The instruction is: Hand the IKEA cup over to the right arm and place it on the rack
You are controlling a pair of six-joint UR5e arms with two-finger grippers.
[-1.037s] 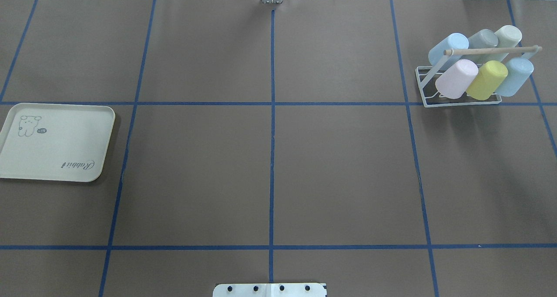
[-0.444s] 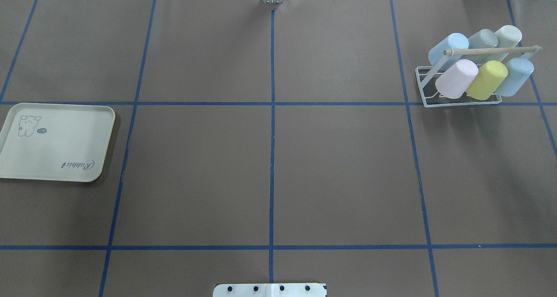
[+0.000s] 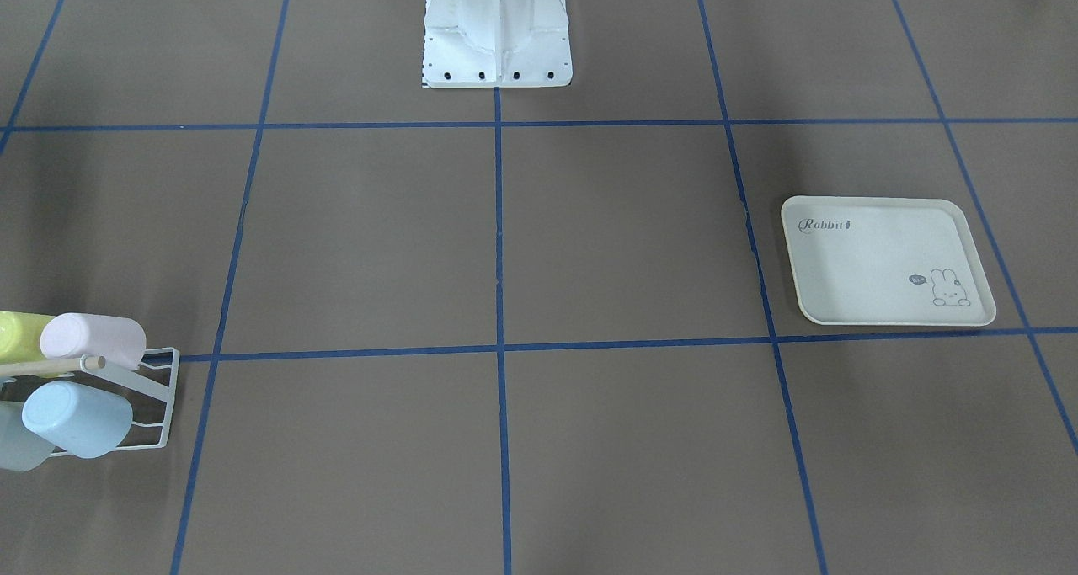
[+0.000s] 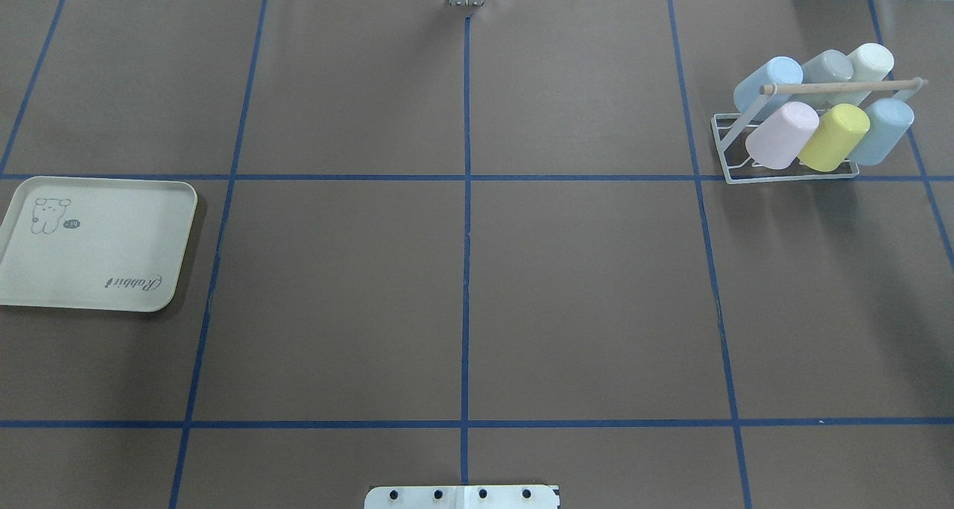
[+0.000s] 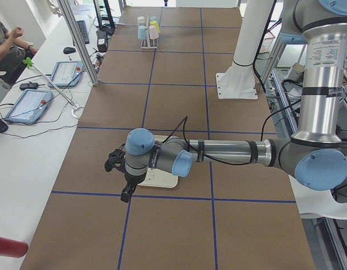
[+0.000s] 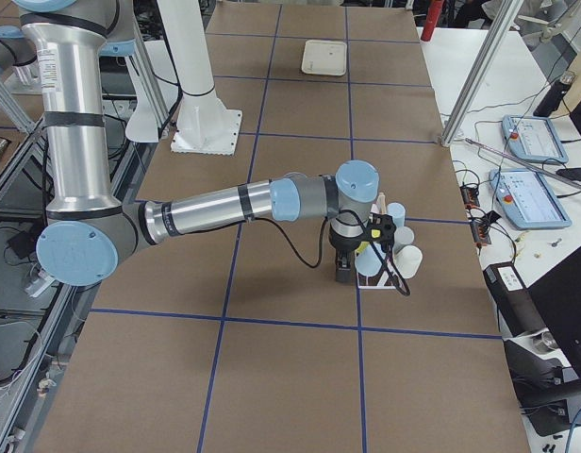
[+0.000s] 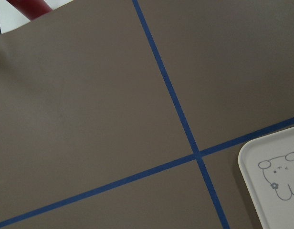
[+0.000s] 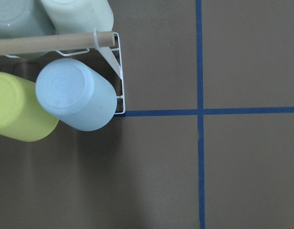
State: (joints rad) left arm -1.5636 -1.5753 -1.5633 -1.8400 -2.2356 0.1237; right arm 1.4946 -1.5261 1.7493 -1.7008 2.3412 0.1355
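The cups are all on the rack (image 4: 782, 179), six of them, tilted with their bottoms up, at the far right corner of the table (image 4: 581, 293). Front row, left to right in the overhead view: pink cup (image 4: 782, 135), yellow cup (image 4: 835, 137), pale blue cup (image 4: 882, 130). Back row: light blue cup (image 4: 768, 77), grey cup (image 4: 827, 68), cream cup (image 4: 870, 60). The rod (image 4: 842, 86) runs lengthwise above the line between the two rows and crosses in front of the back cups. My right arm (image 6: 224, 209) reaches across well above the table, and my right pincer (image 6: 343, 277) points down just beside the rack corner nearest the pale blue cup. My right wrist camera looks straight down on that corner, with the rod over it and a tape cross (image 8: 200, 112) beside it. My left arm (image 5: 230, 152) stretches over the tray (image 4: 97, 255), which lies on the left part of the table, well apart from the rack. My left pincer (image 5: 126, 196) points down just past the tray's outer edge. Each pincer shows only in a side view, so I cannot tell whether its jaws are apart or together. Beyond the table's far side stands a bench with tablets (image 5: 30, 104), and a person (image 5: 4, 42) sits there.
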